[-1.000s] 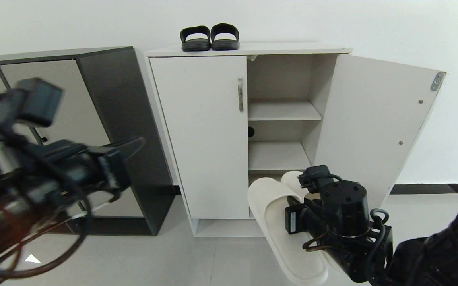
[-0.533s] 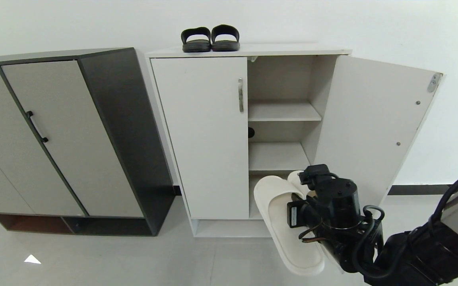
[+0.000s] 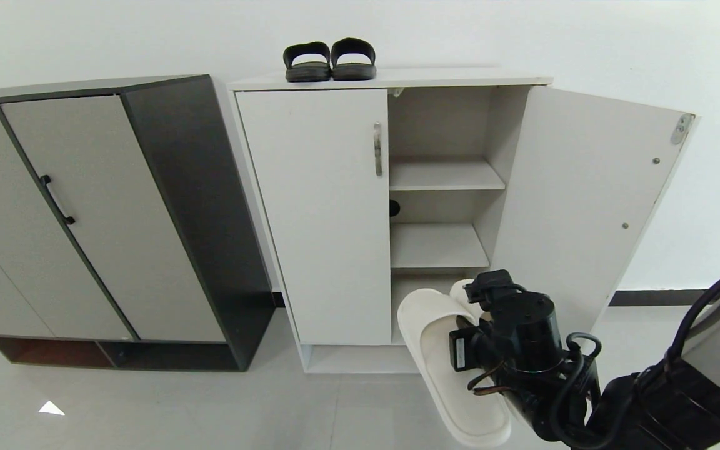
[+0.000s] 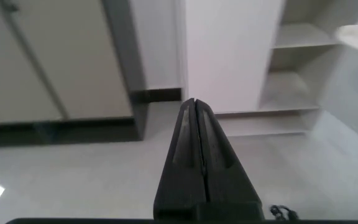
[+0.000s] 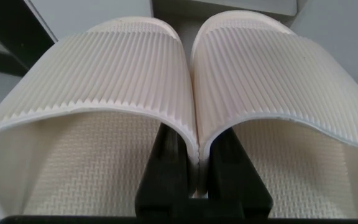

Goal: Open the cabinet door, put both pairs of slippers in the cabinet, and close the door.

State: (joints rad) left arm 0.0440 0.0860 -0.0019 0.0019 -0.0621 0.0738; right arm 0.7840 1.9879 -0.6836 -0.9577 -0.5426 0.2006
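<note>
While the right door [image 3: 585, 200] of the white cabinet [image 3: 316, 219] stands open: right gripper [image 5: 196, 146] clamps both white slippers [image 3: 441, 356]; left gripper [image 4: 195, 106] fingers pressed together.

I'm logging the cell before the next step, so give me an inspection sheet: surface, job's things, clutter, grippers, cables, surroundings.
Surface: pale tiled floor.
Job's things: white cabinet, right door open, left door shut; black slippers on top of it; white slippers held before the open side.
Clutter: small white patch on the floor, unclear what.
Grippers: right gripper shut on the white slippers' straps; left gripper shut, holding nothing.
Cables: black cables looped along the right arm.
Surroundings: dark cabinet to the left, doors shut; white wall.
</note>
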